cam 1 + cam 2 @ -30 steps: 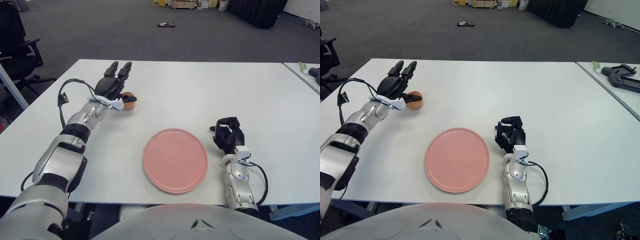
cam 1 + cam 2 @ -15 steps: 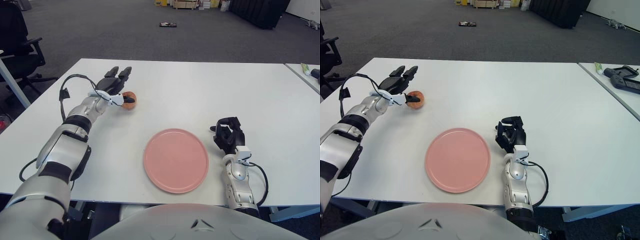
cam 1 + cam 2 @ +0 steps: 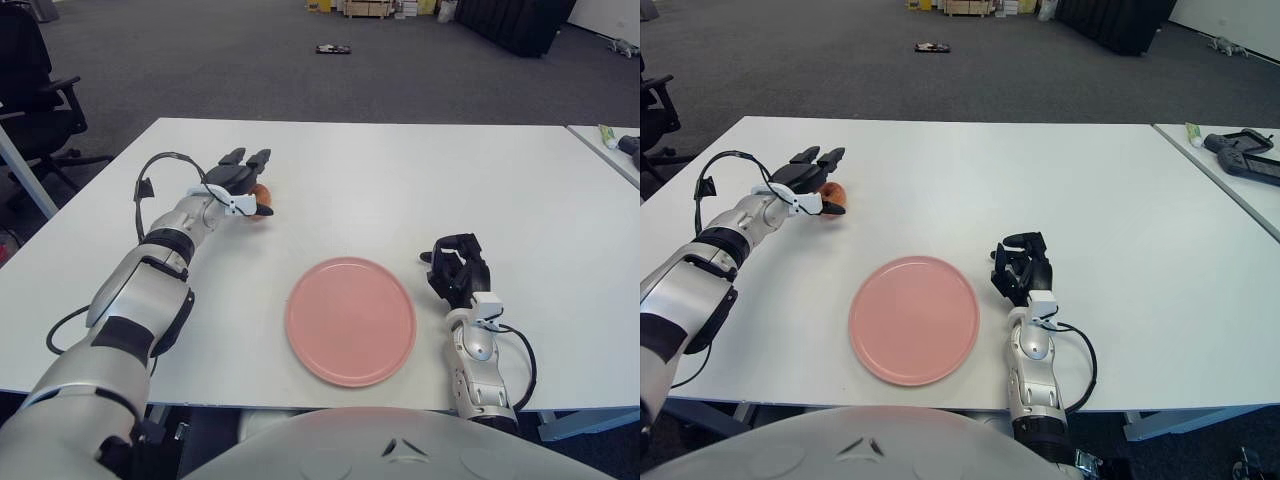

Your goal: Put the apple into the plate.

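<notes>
A reddish apple [image 3: 260, 195] sits on the white table [image 3: 400, 180] at the left, partly hidden by my left hand [image 3: 255, 180]. That hand is just left of the apple with its black fingers stretched forward and its thumb by the apple's near right side; it is open, not closed round the fruit. The pink plate [image 3: 351, 320] lies bare near the table's front edge, down and to the right of the apple. My right hand [image 3: 458, 268] shows just right of the plate, fingers curled and holding nothing.
A black cable [image 3: 150, 180] loops off my left wrist. A second table at the far right carries a green tube [image 3: 607, 133] and a black device [image 3: 1240, 165]. An office chair [image 3: 35, 90] stands beyond the table's left edge.
My left hand has dropped lower beside the apple, hiding more of it. The apple, the plate and my right hand have stayed in place.
</notes>
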Action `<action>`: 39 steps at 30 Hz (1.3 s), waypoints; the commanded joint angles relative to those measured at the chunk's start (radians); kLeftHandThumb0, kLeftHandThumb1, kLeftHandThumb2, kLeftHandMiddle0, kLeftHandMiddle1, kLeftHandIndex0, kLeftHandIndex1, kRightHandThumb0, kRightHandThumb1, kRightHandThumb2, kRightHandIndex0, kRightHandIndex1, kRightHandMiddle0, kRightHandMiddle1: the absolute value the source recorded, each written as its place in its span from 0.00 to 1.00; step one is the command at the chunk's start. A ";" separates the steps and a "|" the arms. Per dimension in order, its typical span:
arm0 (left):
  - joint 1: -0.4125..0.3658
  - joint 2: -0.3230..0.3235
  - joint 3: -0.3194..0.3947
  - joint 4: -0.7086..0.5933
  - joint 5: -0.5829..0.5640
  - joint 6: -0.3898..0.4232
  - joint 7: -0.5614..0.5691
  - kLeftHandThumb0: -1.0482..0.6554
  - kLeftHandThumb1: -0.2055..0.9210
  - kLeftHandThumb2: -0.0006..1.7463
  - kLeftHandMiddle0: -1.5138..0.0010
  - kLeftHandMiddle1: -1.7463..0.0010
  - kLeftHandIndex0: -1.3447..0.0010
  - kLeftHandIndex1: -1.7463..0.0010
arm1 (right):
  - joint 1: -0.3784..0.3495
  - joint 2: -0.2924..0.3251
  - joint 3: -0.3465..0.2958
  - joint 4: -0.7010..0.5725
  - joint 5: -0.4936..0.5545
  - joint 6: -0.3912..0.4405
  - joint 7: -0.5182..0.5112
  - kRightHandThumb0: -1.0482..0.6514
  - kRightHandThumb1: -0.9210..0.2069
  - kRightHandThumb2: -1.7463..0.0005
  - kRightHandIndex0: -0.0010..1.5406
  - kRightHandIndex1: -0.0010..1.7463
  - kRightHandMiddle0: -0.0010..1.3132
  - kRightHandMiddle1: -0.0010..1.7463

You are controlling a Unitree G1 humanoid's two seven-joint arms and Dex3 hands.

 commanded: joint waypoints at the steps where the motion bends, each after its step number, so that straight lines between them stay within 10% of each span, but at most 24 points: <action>1: -0.014 -0.002 -0.015 0.016 0.006 0.017 -0.013 0.00 0.99 0.07 1.00 1.00 1.00 1.00 | -0.004 0.019 -0.007 -0.015 0.015 0.006 -0.003 0.40 0.12 0.59 0.34 0.70 0.21 1.00; 39: 0.031 -0.091 -0.081 0.103 0.004 0.248 -0.129 0.00 1.00 0.14 1.00 1.00 1.00 1.00 | 0.035 0.014 -0.008 -0.063 -0.005 0.019 -0.024 0.41 0.07 0.63 0.34 0.70 0.18 1.00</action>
